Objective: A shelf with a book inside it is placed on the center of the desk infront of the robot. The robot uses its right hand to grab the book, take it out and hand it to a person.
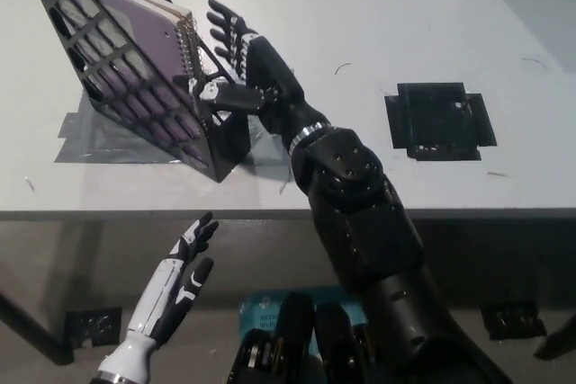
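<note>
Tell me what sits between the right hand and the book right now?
Head view: the right hand is open beside the book's spiral edge. Nothing lies between them.

Shelf (135,87) is cropped at the 11 o'clock corner; its top and far wall are cut by the frame edge. Book (135,42) is mostly masked behind the shelf grid. Contact between right hand (236,65) and book cannot be told. Left hand (180,276) wrist is cropped at 7 o'clock.
</note>
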Robot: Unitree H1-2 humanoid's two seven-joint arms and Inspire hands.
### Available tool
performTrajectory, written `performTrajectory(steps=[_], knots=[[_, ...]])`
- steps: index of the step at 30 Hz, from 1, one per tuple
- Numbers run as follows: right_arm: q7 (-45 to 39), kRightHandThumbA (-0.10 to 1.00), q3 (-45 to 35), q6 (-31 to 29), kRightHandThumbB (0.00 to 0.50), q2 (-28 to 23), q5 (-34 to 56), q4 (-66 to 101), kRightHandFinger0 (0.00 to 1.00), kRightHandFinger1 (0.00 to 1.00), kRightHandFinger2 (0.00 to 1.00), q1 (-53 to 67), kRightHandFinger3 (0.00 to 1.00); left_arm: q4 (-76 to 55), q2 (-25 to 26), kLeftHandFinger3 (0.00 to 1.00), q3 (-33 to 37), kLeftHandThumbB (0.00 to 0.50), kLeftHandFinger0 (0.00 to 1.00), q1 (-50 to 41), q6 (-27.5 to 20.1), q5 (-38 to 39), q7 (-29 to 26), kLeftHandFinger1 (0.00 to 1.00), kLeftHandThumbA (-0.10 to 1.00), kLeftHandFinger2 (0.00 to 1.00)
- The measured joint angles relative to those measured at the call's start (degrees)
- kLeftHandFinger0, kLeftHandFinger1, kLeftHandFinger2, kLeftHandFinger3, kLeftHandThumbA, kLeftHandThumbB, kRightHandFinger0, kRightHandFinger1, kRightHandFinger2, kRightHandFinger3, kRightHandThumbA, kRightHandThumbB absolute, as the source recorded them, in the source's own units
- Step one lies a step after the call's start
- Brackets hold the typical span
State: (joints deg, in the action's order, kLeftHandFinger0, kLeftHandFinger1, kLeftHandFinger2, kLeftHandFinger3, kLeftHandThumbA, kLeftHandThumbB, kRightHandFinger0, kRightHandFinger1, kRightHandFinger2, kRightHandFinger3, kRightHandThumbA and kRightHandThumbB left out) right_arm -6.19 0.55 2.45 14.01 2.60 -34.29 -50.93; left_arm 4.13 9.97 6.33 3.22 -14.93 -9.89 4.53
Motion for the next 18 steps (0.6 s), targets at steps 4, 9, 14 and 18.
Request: performTrajectory(steps=[4,9,14,18], knots=[[0.09,0.84,0.04,-0.07,0.3,-0.06,0.39,5.3,1.0,1.0,1.0,0.48,1.0,-0.01,0.0,1.0,0.0,0.277,1.0,0.03,0.01,0.05,0.29,1.0,1.0,1.0],[0.28,0.79,-0.08,-0.06,0.278,-0.26,0.92,10.38,1.0,1.0,1.0,0.49,1.0,-0.09,0.13,1.0,0.0,0.27,1.0,0.19,0.05,-0.45,0.39,1.0,1.0,1.0],[0.4,0.85,-0.02,-0.06,0.317,-0.26,1.11,11.28,1.0,1.0,1.0,0.49,1.0,-0.05,0.19,1.0,0.0,0.261,1.0,0.33,0.0,-0.85,0.39,1.0,0.98,1.0],[0.45,0.8,0.3,-0.06,0.313,-0.22,1.11,11.23,1.0,1.0,1.0,0.49,1.0,0.01,0.19,1.0,-0.01,0.27,1.0,0.49,-0.04,-0.83,0.4,1.0,1.0,1.0]])
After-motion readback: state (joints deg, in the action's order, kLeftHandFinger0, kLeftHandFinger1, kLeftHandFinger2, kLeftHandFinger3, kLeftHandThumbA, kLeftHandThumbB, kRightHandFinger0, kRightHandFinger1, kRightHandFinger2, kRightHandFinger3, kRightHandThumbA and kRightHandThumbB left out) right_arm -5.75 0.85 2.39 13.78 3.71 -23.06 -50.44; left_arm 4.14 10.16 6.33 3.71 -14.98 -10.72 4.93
